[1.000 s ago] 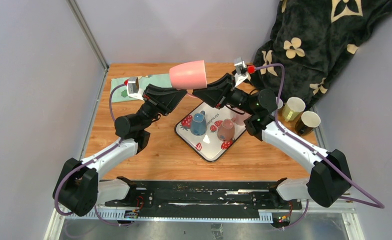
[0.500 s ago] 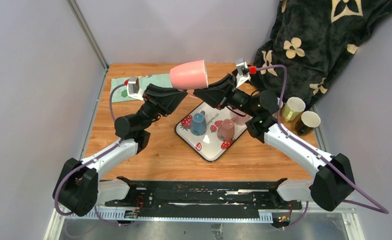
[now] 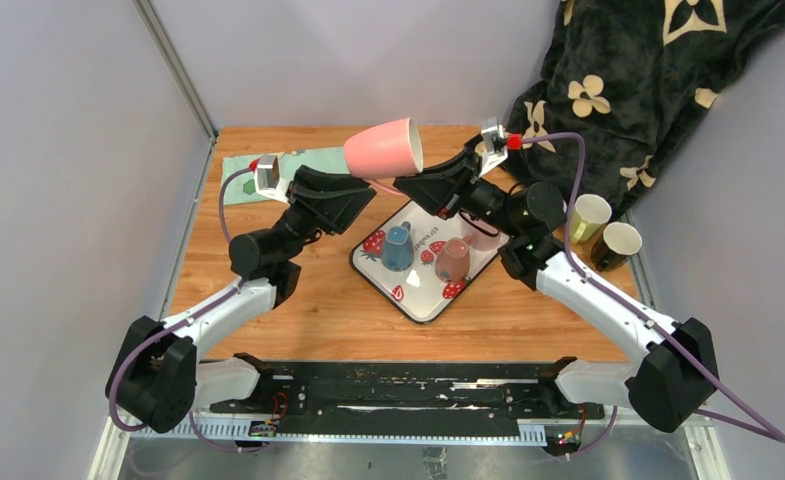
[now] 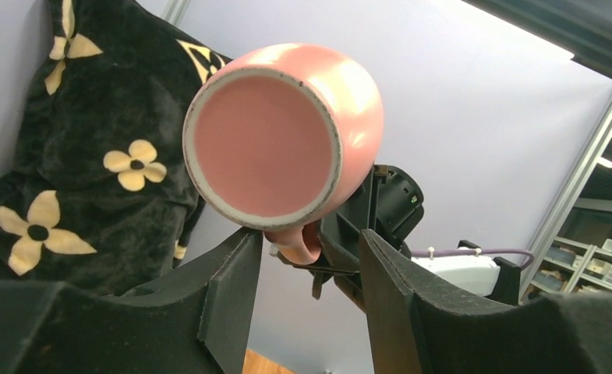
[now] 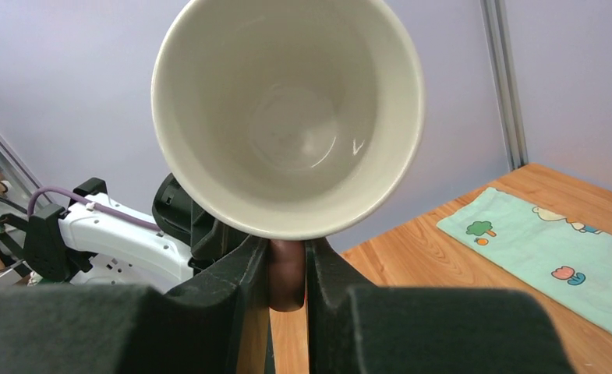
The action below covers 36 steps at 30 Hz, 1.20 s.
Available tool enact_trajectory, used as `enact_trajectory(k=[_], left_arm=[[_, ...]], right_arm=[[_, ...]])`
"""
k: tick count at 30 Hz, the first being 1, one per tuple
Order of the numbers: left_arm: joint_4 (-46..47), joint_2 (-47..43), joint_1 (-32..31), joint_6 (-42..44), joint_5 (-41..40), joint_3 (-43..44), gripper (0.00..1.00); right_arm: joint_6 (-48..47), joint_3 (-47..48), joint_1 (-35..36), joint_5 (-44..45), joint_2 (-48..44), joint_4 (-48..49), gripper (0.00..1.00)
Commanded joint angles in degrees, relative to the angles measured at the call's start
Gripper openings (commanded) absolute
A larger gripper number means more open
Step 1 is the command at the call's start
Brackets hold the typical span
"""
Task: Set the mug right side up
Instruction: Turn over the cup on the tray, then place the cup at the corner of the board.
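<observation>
The pink mug (image 3: pixel 383 148) with a cream inside hangs in the air above the table's back, lying nearly on its side with its mouth to the right and slightly up. My right gripper (image 3: pixel 400 184) is shut on the mug's handle (image 5: pixel 288 276) from below; the right wrist view looks straight into the mug's mouth (image 5: pixel 287 109). My left gripper (image 3: pixel 366 188) is open just left of the handle. In the left wrist view the mug's base (image 4: pixel 265 139) faces the camera, and the handle hangs between my spread left fingers (image 4: pixel 232 288) without clear contact.
A strawberry-print tray (image 3: pixel 418 300) holds an upside-down blue cup (image 3: pixel 398 247) and two pinkish cups (image 3: pixel 453 260). A yellow mug (image 3: pixel 588 217) and a dark mug (image 3: pixel 618 243) stand at the right edge by a black flowered blanket (image 3: pixel 648 70). A green cloth (image 3: pixel 303 160) lies back left.
The right gripper has shifted the mug slightly right and tipped its mouth upward. The left arm has barely moved.
</observation>
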Motion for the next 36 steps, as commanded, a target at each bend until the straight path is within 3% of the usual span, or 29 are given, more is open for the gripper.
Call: enact_trajectory(k=[1, 14, 21, 27, 36], left_arm=[[0.4, -1.2, 0.0, 1.7, 0.8, -1.0, 0.54], [-3.6, -1.7, -0.1, 5.4, 2.1, -3.2, 0.58], [-29.1, -8.4, 0.0, 22.1, 1.5, -0.4, 0.59], [-51.9, -13.0, 0.0, 35.4, -5.6, 4.2, 0.60], [-63.0, -15.1, 0.0, 42.4, -10.0, 5.9, 0.64]], right_arm=[[-2.5, -0.1, 0.4, 3.0, -4.0, 3.9, 0.00], [-6.8, -0.4, 0.4, 5.3, -7.9, -1.7, 0.00], [-15.5, 0.0, 0.4, 12.9, -13.8, -15.3, 0.00], [-25.0, 0.4, 0.4, 29.4, -21.2, -34.4, 0.00], [-33.1, -0.8, 0.2, 57.0, -30.3, -54.7, 0.00]])
